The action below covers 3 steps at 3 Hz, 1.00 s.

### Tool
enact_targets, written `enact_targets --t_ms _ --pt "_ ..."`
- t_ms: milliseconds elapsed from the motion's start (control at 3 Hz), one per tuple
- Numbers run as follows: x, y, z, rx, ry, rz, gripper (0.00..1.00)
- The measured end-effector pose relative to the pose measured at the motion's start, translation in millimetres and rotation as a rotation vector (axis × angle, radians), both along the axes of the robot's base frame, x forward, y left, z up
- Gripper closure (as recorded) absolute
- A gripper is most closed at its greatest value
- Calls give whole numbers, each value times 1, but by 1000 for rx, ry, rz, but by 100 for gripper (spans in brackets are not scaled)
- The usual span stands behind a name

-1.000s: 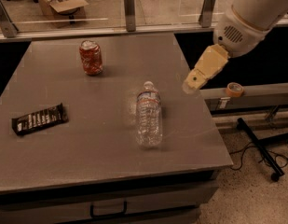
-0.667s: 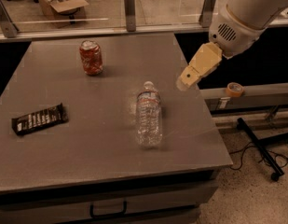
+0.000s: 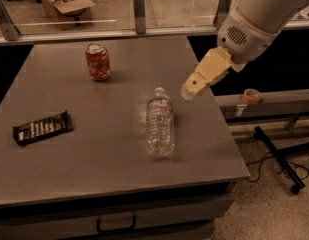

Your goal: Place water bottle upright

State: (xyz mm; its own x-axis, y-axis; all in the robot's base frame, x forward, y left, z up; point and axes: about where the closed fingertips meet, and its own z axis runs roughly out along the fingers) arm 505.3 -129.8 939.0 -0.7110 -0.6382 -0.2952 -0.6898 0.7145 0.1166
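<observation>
The water bottle (image 3: 160, 123) is clear ribbed plastic with a white cap and a thin label band. It lies on its side on the grey table (image 3: 69, 164), right of centre, cap pointing away from the camera. My gripper (image 3: 190, 91) hangs above the table's right side, just right of the bottle's cap end and apart from it. It holds nothing.
A red dented soda can (image 3: 97, 62) stands upright at the back of the table. A dark snack bar wrapper (image 3: 42, 127) lies at the left. A glass barrier with posts runs behind the table. A tape roll (image 3: 251, 95) sits on a ledge right.
My gripper has moved left toward the bottle's cap end. The bottle, can and wrapper have not moved.
</observation>
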Motion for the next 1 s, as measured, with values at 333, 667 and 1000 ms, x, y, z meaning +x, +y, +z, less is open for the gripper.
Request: enact_targets --t_ms 333,667,1000 --pt "-17 23 -5 15 76 -77 0" --pt "-30 48 -13 2 81 -207 0" --pt "-22 68 -21 -23 9 -320 0"
